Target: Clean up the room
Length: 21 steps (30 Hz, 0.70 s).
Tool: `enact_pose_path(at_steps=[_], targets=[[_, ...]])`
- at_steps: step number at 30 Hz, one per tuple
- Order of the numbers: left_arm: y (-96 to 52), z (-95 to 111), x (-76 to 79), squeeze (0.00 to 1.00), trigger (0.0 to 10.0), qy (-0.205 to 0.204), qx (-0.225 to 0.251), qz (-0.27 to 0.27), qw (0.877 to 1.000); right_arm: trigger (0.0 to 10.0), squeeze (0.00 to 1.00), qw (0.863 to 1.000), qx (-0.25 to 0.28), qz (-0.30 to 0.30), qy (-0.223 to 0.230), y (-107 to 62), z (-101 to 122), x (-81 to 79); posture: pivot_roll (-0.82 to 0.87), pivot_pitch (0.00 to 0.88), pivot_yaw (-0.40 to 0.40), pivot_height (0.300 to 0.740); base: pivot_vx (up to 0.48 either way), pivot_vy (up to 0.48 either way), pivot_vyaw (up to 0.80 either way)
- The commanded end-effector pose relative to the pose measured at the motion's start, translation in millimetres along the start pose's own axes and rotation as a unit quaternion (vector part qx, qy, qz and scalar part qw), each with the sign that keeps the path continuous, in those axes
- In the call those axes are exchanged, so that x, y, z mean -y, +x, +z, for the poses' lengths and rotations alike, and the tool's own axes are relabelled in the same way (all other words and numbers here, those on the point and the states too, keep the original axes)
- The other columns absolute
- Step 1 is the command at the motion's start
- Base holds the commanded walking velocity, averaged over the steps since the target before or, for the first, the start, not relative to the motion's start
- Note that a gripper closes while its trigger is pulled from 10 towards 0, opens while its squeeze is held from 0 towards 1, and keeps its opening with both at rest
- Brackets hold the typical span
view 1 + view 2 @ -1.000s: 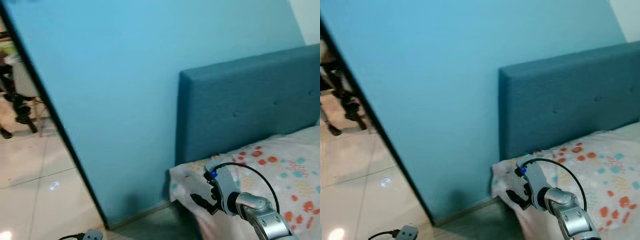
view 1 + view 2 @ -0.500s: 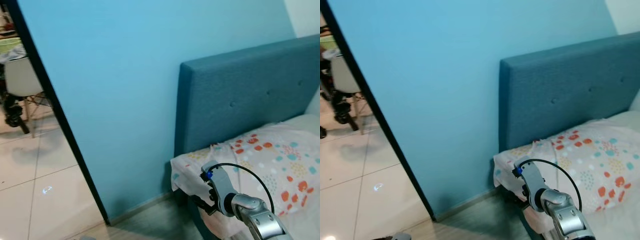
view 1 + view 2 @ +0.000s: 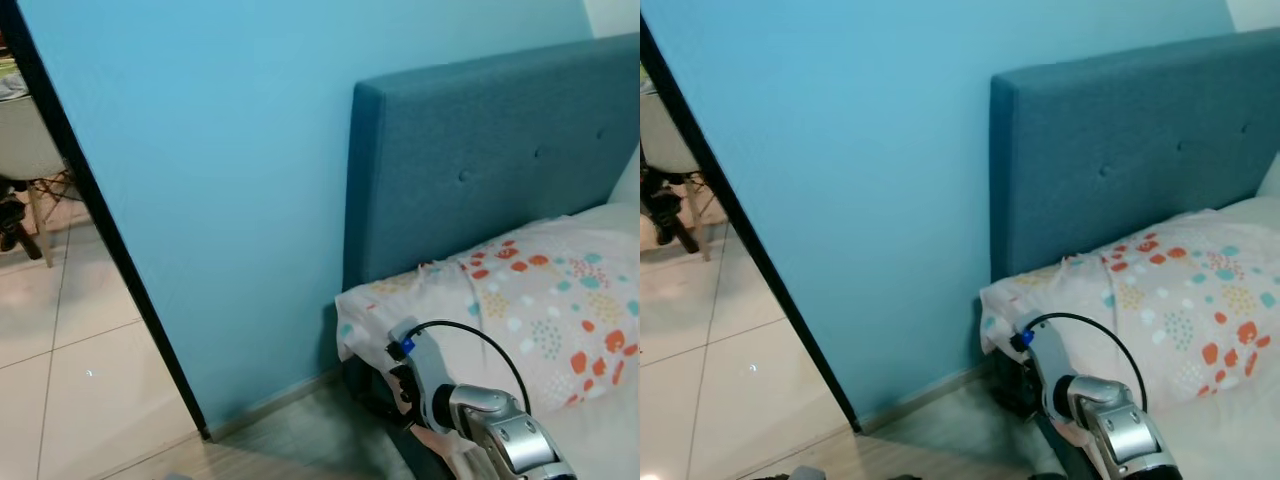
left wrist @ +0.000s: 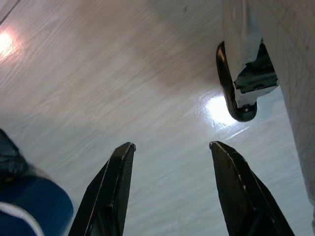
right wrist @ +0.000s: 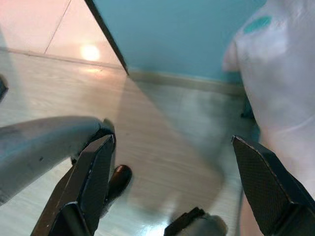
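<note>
Bed (image 3: pixel 560 320) at 3 o'clock, wall (image 3: pixel 220 180) ahead. Right gripper (image 5: pixel 172 196) and left gripper (image 4: pixel 170 191) both spread wide, empty. Probably searching; next move needs sth to tidy.

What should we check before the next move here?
1. Right gripper open, holding nothing: ok.
2. Left gripper open, over bare floor: ok.
3. Right arm near the bed corner, touching or not: cannot tell.
4. Item to tidy picked out: cannot tell.
5. Doorway beside the wall passable: ok.
</note>
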State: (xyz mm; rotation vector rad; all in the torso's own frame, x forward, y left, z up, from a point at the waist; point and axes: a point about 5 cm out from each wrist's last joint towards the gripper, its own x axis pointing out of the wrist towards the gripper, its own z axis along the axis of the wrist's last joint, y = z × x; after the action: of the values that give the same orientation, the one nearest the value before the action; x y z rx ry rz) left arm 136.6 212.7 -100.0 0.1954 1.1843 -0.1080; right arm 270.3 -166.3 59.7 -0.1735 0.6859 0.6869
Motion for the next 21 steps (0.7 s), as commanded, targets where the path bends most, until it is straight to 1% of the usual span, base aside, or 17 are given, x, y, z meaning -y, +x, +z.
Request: enact_pose_path(at_steps=[1,2,3,5,6,7,8,9,10,12,14,15,17,18,19,20,21], targets=[[-0.2,-1,-0.3,0.0,10.0,-0.004,0.004,0.005,1.0,10.0,0.0,1.0,-0.024,-0.005,-0.006,2.4,-3,1.9,-0.08,0.0,0.033,0.555,0.0,0.0,0.0],[-0.2,-1,-0.3,0.0,10.0,-0.004,0.004,0.005,1.0,10.0,0.0,1.0,-0.024,-0.005,-0.006,2.4,-3,1.9,-0.08,0.0,0.033,0.555,0.0,0.0,0.0],[-0.1,4,-2.3,0.0,10.0,-0.015,0.016,0.011,1.0,10.0,0.0,0.999,-0.032,-0.013,-0.008,3.7,-3,4.7,-0.08,0.0,0.033,0.55,0.0,0.0,0.0],[-0.8,24,-12.4,0.0,10.0,-0.042,0.057,0.041,0.997,9.9,0.0,0.999,-0.039,-0.018,-0.01,6.1,0,9.7,-0.07,0.016,0.026,0.54,0.0,0.0,0.0],[-0.8,24,-12.4,0.0,10.0,-0.042,0.057,0.041,0.997,9.9,0.0,0.999,-0.039,-0.018,-0.01,6.1,0,9.7,-0.07,0.016,0.026,0.54,0.0,0.0,0.0],[-2.1,36,-19.7,0.0,10.0,-0.053,0.08,0.061,0.994,3.3,0.0,0.999,-0.039,-0.019,-0.01,7.3,2,11.6,-0.06,0.02,0.023,0.535,0.0,0.0,0.0],[-2.1,36,-19.7,0.0,10.0,-0.053,0.08,0.061,0.994,3.3,0.0,0.999,-0.039,-0.019,-0.01,7.3,2,11.6,-0.06,0.02,0.023,0.535,0.0,0.0,0.0],[-4.7,52,-30.3,0.0,10.0,-0.058,0.106,0.089,0.989,0.0,0.0,0.999,-0.039,-0.011,-0.012,8.4,3,12.3,-0.06,0.028,0.02,0.53,0.0,0.0,0.0],[-4.7,52,-30.3,0.0,10.0,-0.058,0.106,0.089,0.989,0.0,0.0,0.999,-0.039,-0.011,-0.012,8.4,3,12.3,-0.06,0.028,0.02,0.53,0.0,0.0,0.0],[-15.8,88,-58.6,0.0,10.0,-0.042,0.164,0.168,0.971,0.0,0.0,0.999,-0.037,0.002,-0.009,12.1,5,15.1,-0.04,0.047,0.014,0.52,0.0,0.0,0.0],[-24.4,106,-74.2,0.0,10.0,-0.037,0.196,0.211,0.957,0.0,0.0,0.999,-0.036,0.008,-0.005,14.7,7,17.7,-0.03,0.063,0.012,0.51,0.0,0.0,0.0],[-27.4,112,-78.2,0.0,10.0,-0.039,0.209,0.22,0.952,0.0,0.0,0.999,-0.044,0.003,-0.012,15.7,7,21.3,-0.02,0.075,0.011,0.5,0.0,0.0,0.0],[-27.4,112,-78.2,0.0,10.0,-0.039,0.209,0.22,0.952,0.0,0.0,0.999,-0.044,0.003,-0.012,15.7,7,21.3,-0.02,0.075,0.011,0.5,0.0,0.0,0.0],[-28.0,114,-78.5,0.0,10.0,-0.039,0.213,0.22,0.951,0.0,0.0,0.999,-0.048,-0.001,-0.017,15.9,7,23.1,-0.02,0.075,0.011,0.495,0.0,0.0,0.0],[-28.2,115,-77.3,0.0,10.0,-0.039,0.219,0.217,0.951,0.0,0.0,0.998,-0.051,-0.016,-0.024,16.1,8,28.3,-0.02,0.088,0.009,0.49,0.0,0.0,0.0],[-28.2,115,-77.3,0.0,10.0,-0.039,0.219,0.217,0.951,0.0,0.0,0.998,-0.051,-0.016,-0.024,16.1,8,28.3,-0.02,0.088,0.009,0.49,0.0,0.0,0.0],[-27.8,116,-74.8,0.0,10.0,-0.035,0.223,0.214,0.95,0.0,0.0,0.997,-0.052,-0.047,-0.026,15.3,10,37.8,-0.01,0.097,0.008,0.485,0.0,0.0,0.0]])
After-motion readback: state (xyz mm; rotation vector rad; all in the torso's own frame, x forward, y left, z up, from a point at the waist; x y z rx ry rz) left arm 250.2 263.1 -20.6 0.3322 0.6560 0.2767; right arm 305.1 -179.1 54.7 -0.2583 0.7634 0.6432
